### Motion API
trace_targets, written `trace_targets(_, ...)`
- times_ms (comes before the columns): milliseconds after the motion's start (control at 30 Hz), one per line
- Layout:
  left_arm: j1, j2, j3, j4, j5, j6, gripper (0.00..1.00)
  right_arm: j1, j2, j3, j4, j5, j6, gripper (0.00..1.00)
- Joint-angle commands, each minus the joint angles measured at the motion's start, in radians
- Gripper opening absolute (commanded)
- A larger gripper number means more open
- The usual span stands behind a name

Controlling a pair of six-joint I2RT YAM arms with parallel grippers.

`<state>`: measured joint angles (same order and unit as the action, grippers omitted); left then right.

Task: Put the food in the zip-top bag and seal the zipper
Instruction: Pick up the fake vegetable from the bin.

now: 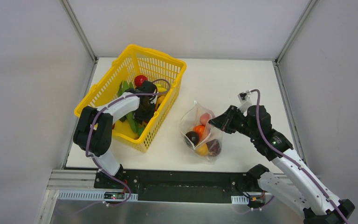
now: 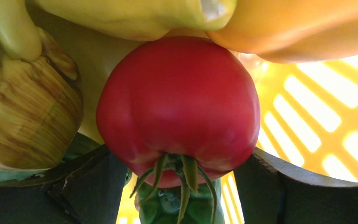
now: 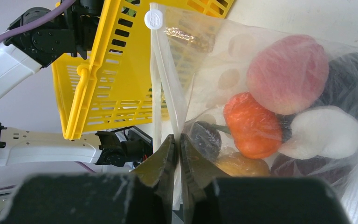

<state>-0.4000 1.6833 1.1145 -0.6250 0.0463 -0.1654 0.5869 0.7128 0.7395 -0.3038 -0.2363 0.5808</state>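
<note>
- Food sits in two places: some pieces are inside the zip-top bag (image 1: 200, 135) on the white table (image 1: 223, 84), and the others are farther back in the yellow basket (image 1: 87, 99).
- The right gripper (image 3: 177, 140) is pinched flat on the bag's edge. The pale zipper (image 3: 160, 79) runs straight out from between its fingers to a small round white tab (image 3: 154, 19).
- Just past those fingers, through the clear plastic, lie a dark purple piece (image 3: 206, 136), an orange piece (image 3: 251, 123), a yellow piece (image 3: 240, 165) and a pink round piece (image 3: 289, 74).
- From above, the bag lies between the right gripper and the basket, near the basket's side but apart from it.
- The left gripper (image 2: 182, 156) reaches down into the basket with its fingers spread wide.
- A red tomato (image 2: 177, 107) fills the gap just ahead of those fingertips, its green stem turned towards the wrist camera. Whether the fingers touch it cannot be told.
- Beyond the tomato crowd a pale yellow piece (image 2: 135, 16) and an orange-yellow piece (image 2: 298, 28), with a green piece (image 2: 168, 205) beneath.
</note>
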Motion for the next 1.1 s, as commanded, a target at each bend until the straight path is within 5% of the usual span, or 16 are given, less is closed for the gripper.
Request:
trace_targets(0, -0.011, -0.019, -0.031, 0.057, -0.006, -0.027, 0.72, 0.001, -0.01, 0.001, 0.0, -0.006, 0.005, 0.11)
trace_targets(133, -0.012, -0.081, -0.042, 0.08, 0.012, -0.052, 0.48, 0.001, -0.018, 0.004, -0.014, -0.001, 0.002, 0.11)
trace_targets(267, -0.013, -0.191, -0.037, 0.064, -0.001, -0.061, 0.38, 0.0, -0.033, 0.002, -0.02, 0.012, 0.003, 0.11)
trace_targets(567, -0.013, -0.453, 0.018, -0.011, -0.108, -0.076, 0.33, -0.001, -0.022, 0.003, -0.015, -0.012, 0.015, 0.09)
trace_targets(867, -0.018, -0.665, 0.09, -0.017, 0.002, -0.107, 0.33, 0.001, -0.036, 0.012, -0.003, -0.027, 0.028, 0.09)
trace_targets(1067, -0.049, -0.708, 0.147, 0.031, 0.199, -0.118, 0.33, 0.001, -0.036, 0.003, 0.015, -0.039, 0.042, 0.09)
